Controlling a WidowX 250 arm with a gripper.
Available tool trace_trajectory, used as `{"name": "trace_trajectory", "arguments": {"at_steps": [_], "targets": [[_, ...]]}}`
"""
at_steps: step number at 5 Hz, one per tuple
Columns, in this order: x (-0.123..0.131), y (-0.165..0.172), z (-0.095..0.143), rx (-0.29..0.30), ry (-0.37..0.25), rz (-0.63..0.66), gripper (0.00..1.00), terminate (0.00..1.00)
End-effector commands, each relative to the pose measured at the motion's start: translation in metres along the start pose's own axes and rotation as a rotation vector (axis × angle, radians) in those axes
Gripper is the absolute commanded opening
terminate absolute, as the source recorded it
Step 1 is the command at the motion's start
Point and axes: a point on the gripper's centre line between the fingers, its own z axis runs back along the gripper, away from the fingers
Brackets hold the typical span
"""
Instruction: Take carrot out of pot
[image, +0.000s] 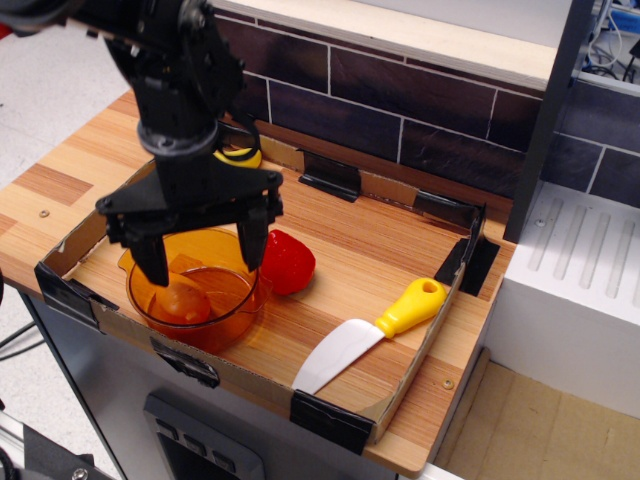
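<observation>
The amber-orange pot (215, 320) stands at the front left of the cardboard-walled tray. The orange carrot (180, 299) lies inside it on the left side, seen through the wall. My black gripper (204, 258) hangs open straight above the pot, its two fingertips (155, 265) spread wide at about the pot's rim height, one on each side of the carrot. It holds nothing.
A red strawberry-like toy (288, 263) lies right beside the pot. A yellow banana toy (238, 156) is mostly hidden behind my arm at the back. A white toy knife with a yellow handle (372, 333) lies at the front right. Low cardboard walls (430, 342) ring the tray.
</observation>
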Motion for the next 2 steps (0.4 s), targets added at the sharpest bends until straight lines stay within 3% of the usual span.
{"name": "trace_trajectory", "arguments": {"at_steps": [1,2], "targets": [[-0.0001,0.0016,-0.0057,0.016,-0.042,0.036,1.00,0.00],[0.0025,0.0033,-0.0106,0.028,-0.045,0.045,1.00,0.00]]}}
